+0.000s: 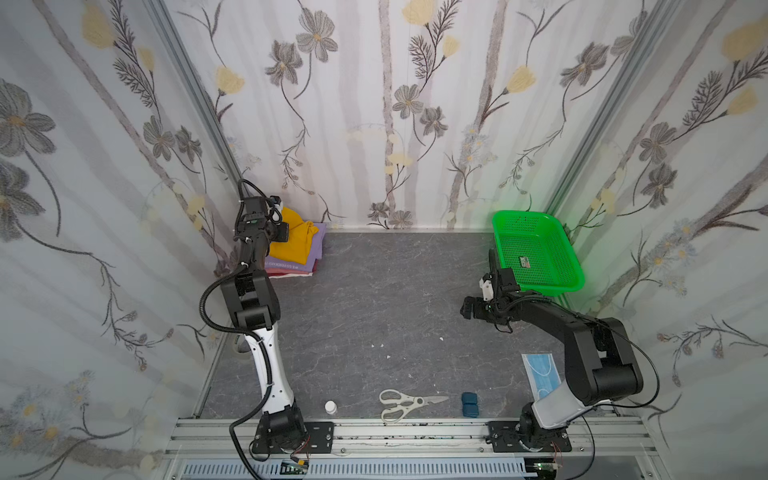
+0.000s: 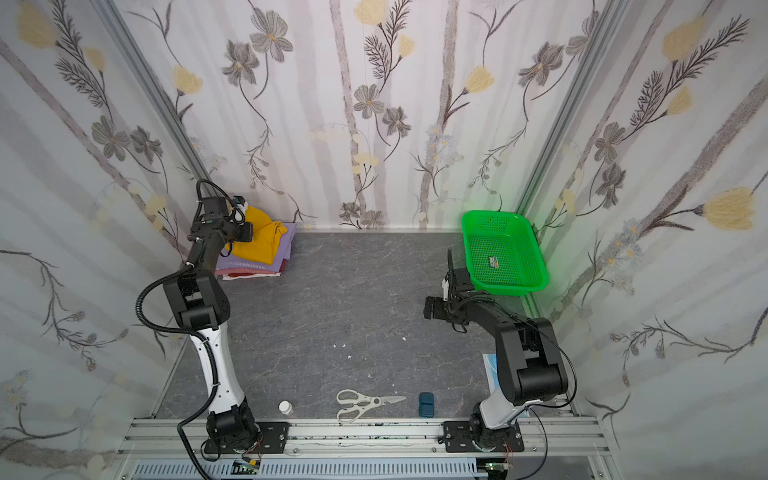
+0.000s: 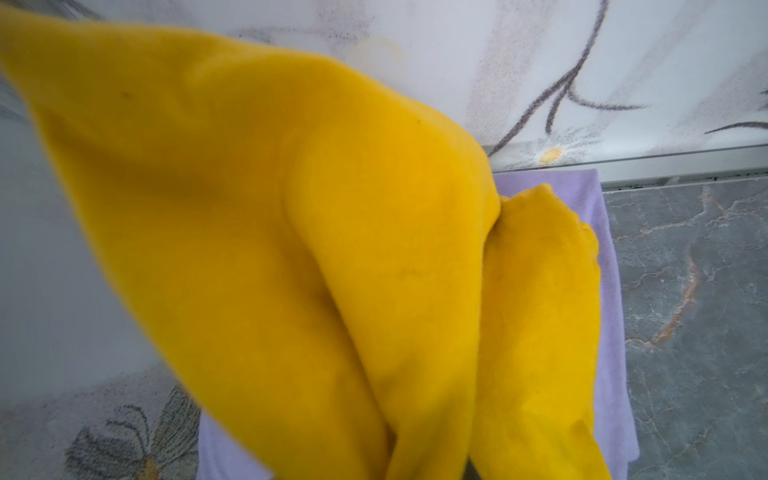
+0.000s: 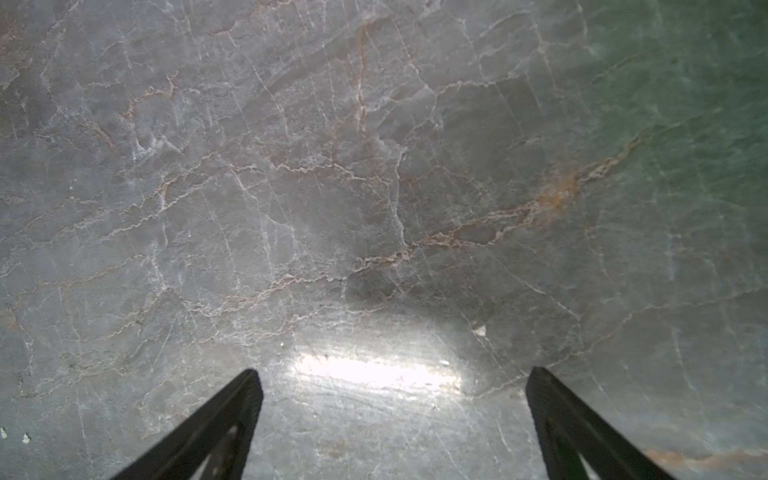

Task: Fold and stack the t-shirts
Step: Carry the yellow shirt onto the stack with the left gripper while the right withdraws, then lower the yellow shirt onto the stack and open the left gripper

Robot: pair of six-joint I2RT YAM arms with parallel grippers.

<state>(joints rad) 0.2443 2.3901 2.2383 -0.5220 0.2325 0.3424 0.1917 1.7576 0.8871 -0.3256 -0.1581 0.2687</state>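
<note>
Grey marbled table (image 1: 374,291), left pincer (image 1: 279,208) clenched on yellow t-shirt (image 1: 293,245) atop lavender t-shirt (image 1: 316,237), right pincer (image 4: 390,374) released, apart.

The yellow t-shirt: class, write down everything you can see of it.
The yellow t-shirt is plain mustard, soft cloth, creased and bunched rather than flat. It lies on the lavender t-shirt atop the stack in the far left corner of the table. One end reaches up to the left gripper, which seems to pinch it.

Left arm (image 1: 266,365): stretched forward; left gripper (image 1: 277,208) pinching a raised fold of the yellow t-shirt (image 1: 293,245). Right arm (image 1: 582,332): elbow bent; right gripper (image 4: 392,376) well apart from the yellow t-shirt, jaws wide, empty, aimed downward.
</note>
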